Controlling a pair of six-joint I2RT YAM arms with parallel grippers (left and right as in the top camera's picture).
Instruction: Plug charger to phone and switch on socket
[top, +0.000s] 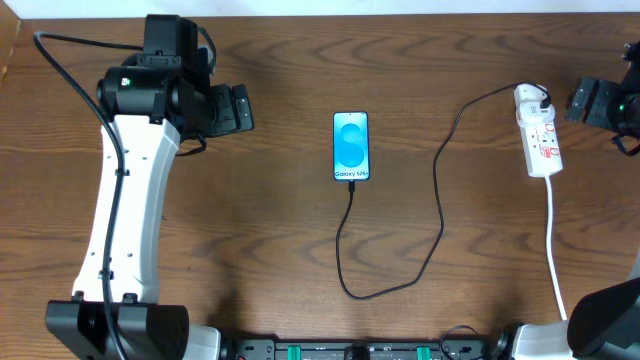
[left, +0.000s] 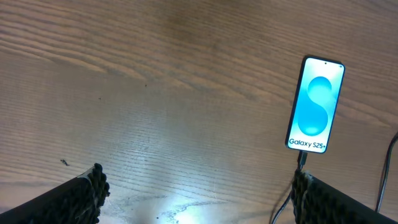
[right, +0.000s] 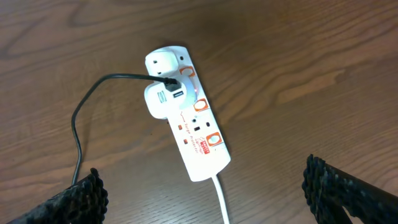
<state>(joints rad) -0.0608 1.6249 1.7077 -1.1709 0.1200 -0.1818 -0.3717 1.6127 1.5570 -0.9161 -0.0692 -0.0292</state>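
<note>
The phone (top: 350, 146) lies flat mid-table, its screen glowing blue (left: 315, 104). The charger's black cable (top: 437, 205) runs from the phone's near end in a loop to the socket (top: 538, 130), and its tip sits at the phone's port (left: 301, 159). Its other end enters a white adapter (right: 163, 98) seated on the socket (right: 194, 127), a white strip with orange-red switch marks. My left gripper (top: 243, 108) (left: 196, 199) hangs open to the left of the phone, holding nothing. My right gripper (top: 578, 100) (right: 205, 196) is open just right of the socket, also holding nothing.
The socket's white cord (top: 553, 240) (right: 221, 202) runs toward the table's near edge on the right. The brown wooden table (top: 250, 230) carries the cable loop near the front centre. The left arm's white link (top: 125, 210) stretches along the left side.
</note>
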